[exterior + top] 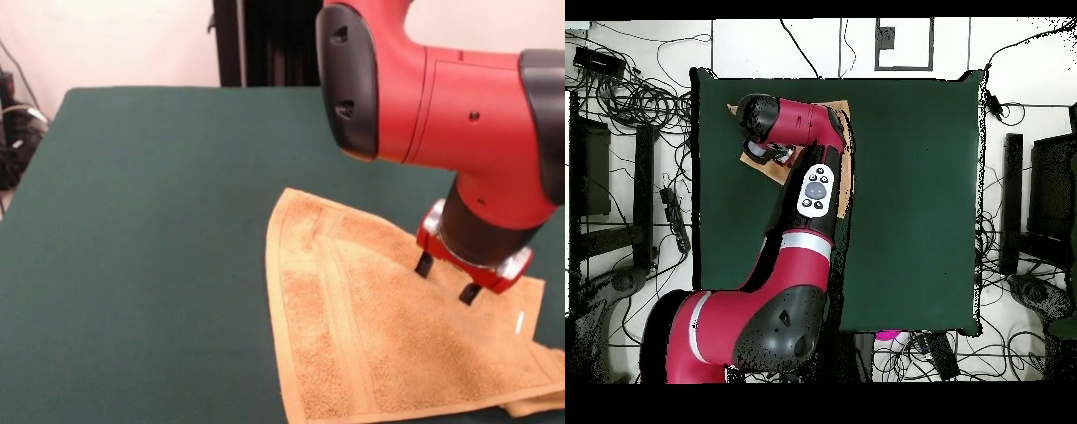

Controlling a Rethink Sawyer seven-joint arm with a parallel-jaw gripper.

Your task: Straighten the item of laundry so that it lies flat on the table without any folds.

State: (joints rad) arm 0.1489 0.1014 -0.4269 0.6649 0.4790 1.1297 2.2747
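The arm (805, 170) hides most of the towel (371, 327) from above. The gripper (447, 279), fingers apart and empty, hangs just over the cloth spread beneath it on the table (150, 221). Beside the gripper, a white tag (519, 322) shows no readable writing.

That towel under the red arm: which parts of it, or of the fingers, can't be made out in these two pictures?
- Front view: the towel's near corner runs off the bottom edge; its right corner is folded under.
- Front view: the arm covers the towel's far right edge.
- Overhead view: the arm hides most of the towel; only edges show.
- Fingers: apart above the towel; whether they touch it is unclear.
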